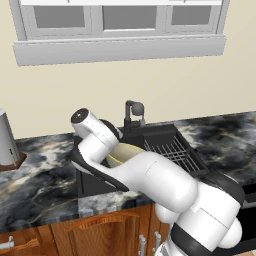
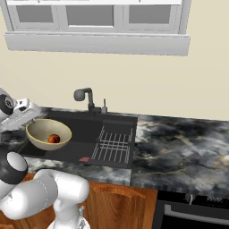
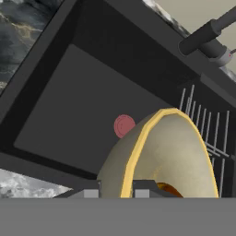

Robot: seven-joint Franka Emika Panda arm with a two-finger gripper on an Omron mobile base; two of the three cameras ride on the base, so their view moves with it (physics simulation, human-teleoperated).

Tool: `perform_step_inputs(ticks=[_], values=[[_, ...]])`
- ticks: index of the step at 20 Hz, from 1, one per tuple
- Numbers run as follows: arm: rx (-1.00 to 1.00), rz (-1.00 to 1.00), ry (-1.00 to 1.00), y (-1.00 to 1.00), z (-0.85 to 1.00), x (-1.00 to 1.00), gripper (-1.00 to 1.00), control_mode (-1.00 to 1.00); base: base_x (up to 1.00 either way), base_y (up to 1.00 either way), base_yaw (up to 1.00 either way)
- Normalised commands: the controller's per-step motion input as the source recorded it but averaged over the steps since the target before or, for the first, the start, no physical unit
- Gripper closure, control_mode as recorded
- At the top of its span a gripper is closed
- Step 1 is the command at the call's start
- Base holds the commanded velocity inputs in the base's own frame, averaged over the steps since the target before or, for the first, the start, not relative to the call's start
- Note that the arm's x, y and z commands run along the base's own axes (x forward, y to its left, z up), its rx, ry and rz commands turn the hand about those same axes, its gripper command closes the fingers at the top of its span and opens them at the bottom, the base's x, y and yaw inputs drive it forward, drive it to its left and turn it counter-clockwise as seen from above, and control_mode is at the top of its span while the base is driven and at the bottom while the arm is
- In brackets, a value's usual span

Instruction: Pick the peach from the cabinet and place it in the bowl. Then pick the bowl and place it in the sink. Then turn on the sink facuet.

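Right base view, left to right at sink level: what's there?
gripper → bowl holding the peach → sink facuet → wire rack → marble counter

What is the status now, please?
Gripper shut on bowl rim. Peach inside bowl, held over sink. Nothing blocking the basin.

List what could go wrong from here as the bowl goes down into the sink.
1. The gripper pinches only the thin rim of the bowl, so the bowl could slip or swing.
2. The peach lies loose inside; if the bowl tilts, it may roll out.
3. The bowl hangs above the sink near its left end; lowered off-line, it could catch the basin's edge or land on the wire rack.
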Motion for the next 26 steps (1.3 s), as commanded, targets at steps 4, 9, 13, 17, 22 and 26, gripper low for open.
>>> perform_step_inputs(ticks=[4,9,13,17,22,26], values=[[0.00,0.02,-0.11,-0.36,-0.69,0.18,1.00,-1.00,0.00,0.00,0.00],[0.00,0.03,-0.12,-0.23,-0.54,0.16,1.00,-1.00,0.00,0.00,0.00],[0.00,0.04,-0.06,-0.12,-0.28,0.58,1.00,-1.00,0.00,0.00,0.00],[0.00,0.06,0.00,-0.08,-0.31,0.55,1.00,-1.00,0.00,0.00,0.00],[0.00,0.03,0.08,-0.01,-0.44,0.43,1.00,-1.00,0.00,0.00,0.00],[0.00,0.00,0.10,0.01,-0.47,0.35,1.00,-1.00,0.00,0.00,0.00]])
